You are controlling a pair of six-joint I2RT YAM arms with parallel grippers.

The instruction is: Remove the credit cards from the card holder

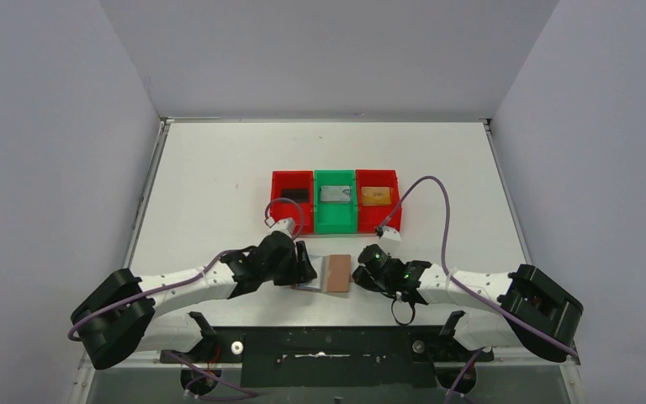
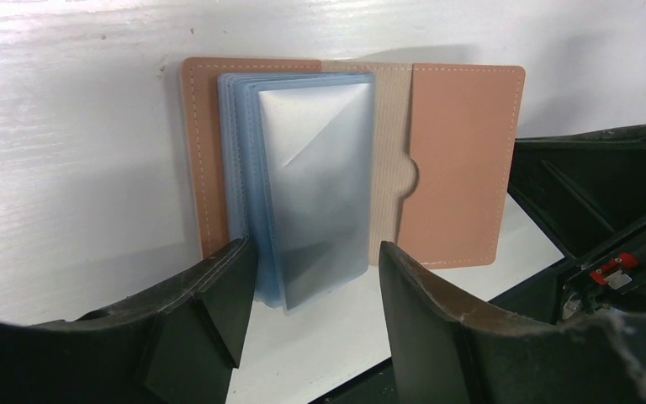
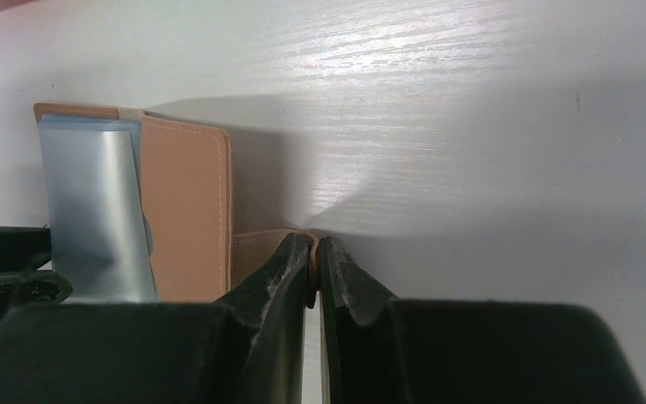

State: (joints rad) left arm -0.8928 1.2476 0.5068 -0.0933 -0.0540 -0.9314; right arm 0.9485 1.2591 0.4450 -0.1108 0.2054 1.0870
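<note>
Half secured: right hand (image 3: 314,244) clamps the soft tab (image 3: 256,248) of the holder (image 3: 185,202); left hand (image 2: 315,248) gapes around its sleeves (image 2: 315,168), which look limp and slippery. I'd grip near the spine.

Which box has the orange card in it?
The red bin at the right end holds the orange card. The green bin in the middle holds a grey card, and the left red bin a black card.

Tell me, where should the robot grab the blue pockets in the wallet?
By the end that sticks out past the edge of the wallet, coming from the robot's left side. That end of the pockets hangs free off the leather, and the left fingers are open, one on each side of it.
</note>
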